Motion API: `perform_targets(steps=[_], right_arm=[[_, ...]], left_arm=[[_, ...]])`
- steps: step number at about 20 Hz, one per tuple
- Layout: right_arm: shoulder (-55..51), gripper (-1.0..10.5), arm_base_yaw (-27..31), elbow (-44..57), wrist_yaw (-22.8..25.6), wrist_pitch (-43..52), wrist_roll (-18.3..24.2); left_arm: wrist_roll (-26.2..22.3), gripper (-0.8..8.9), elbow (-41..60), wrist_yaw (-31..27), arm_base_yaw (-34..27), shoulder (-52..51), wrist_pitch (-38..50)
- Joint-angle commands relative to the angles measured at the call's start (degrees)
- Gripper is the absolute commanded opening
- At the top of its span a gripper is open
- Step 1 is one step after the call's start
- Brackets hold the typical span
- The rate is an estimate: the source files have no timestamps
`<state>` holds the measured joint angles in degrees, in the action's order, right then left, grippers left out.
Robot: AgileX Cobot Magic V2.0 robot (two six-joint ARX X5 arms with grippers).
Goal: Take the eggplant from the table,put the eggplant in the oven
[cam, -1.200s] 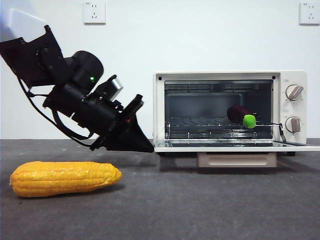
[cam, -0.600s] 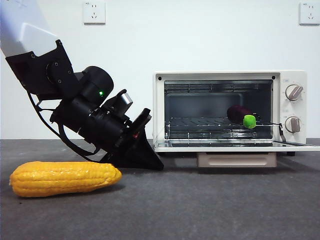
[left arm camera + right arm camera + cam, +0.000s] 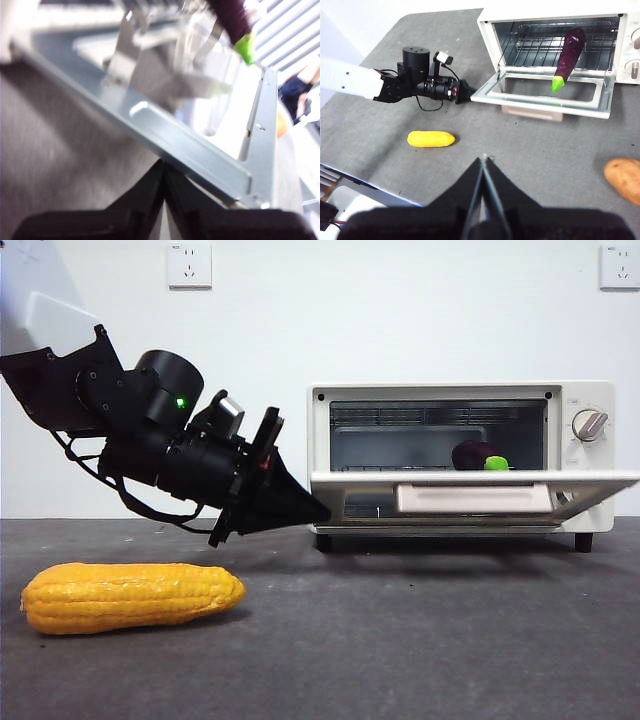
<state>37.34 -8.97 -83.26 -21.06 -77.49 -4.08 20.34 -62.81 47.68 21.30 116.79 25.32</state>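
Observation:
The dark purple eggplant [image 3: 476,454] with its green cap lies on the wire rack inside the cream-white oven [image 3: 580,392], also shown in the right wrist view [image 3: 569,50] and the left wrist view [image 3: 232,20]. The oven door [image 3: 470,480] stands half raised, its front edge higher than its hinge. My left gripper [image 3: 320,512] is shut, its tip pressed under the door's left corner [image 3: 163,162]; it appears in the right wrist view too [image 3: 465,93]. High above the grey table [image 3: 400,650], my right gripper [image 3: 484,159] is shut and holds nothing.
A yellow corn cob [image 3: 130,596] lies on the table to the left of the oven, below the left arm. A brown potato [image 3: 625,180] sits at the right, in front of the oven. Two wall sockets are on the white wall behind.
The left gripper dipped to the table beside the door, then rose with its tip under the door's corner. The door has swung up from flat open to half raised.

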Motion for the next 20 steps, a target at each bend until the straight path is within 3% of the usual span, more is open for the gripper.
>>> perform_targets(steps=[1,5,12,15,20], right_arm=[[-0.2,-0.1,-0.1,-0.1,-0.2,-1.4,-0.4],[-0.2,-0.1,-0.1,-0.1,-0.2,-1.4,-0.4],[-0.2,-0.1,-0.1,-0.1,-0.2,-1.4,-0.5],[-0.2,-0.1,-0.1,-0.1,-0.2,-1.4,-0.4],[-0.2,-0.1,-0.1,-0.1,-0.2,-1.4,-0.4]], left_arm=[[3.4,-0.08,-1.7,0.8,-0.4,0.6,3.6],[3.7,-0.08,-6.0,0.0,-0.5,0.6,4.3],[2.2,-0.08,-13.2,-8.3,-0.9,0.6,3.9],[1.7,-0.08,-15.0,-8.0,-1.3,0.5,2.5],[2.0,-0.07,-15.8,-2.3,-1.5,-0.8,-2.4]])
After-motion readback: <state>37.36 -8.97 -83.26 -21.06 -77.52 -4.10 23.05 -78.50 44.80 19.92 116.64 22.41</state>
